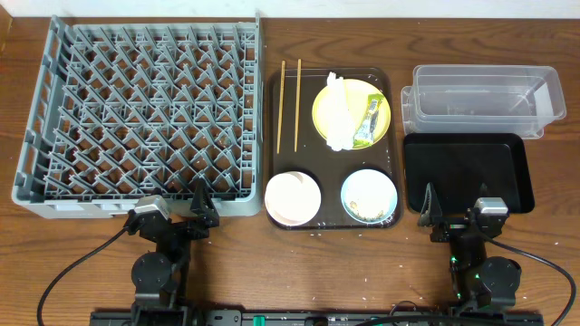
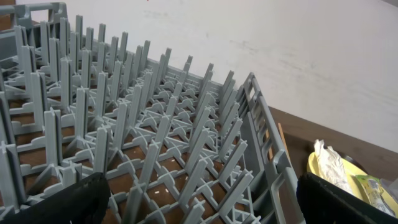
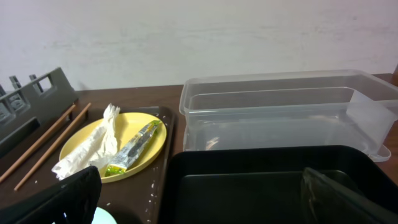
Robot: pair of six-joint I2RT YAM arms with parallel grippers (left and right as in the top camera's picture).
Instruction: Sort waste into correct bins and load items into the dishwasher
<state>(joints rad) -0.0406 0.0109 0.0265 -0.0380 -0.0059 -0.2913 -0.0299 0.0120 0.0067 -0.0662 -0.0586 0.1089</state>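
The left pincer [image 2: 199,186] gaped wide before the grey rack [image 2: 155,124]; the right pincer [image 3: 199,180], equally wide, hung at the black tray [image 3: 249,165]. Napkin [image 3: 93,146] and wrapper [image 3: 134,149] lay on the yellow plate [image 3: 137,121].

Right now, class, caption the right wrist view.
Napkin and wrapper on the yellow plate, left of clear tub and black tray.

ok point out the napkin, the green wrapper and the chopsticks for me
napkin [image 1: 337,113], overhead view, middle of the crumpled white paper
green wrapper [image 1: 370,120], overhead view, middle of the packet
chopsticks [image 1: 297,106], overhead view, midway along the stick nearer the napkin
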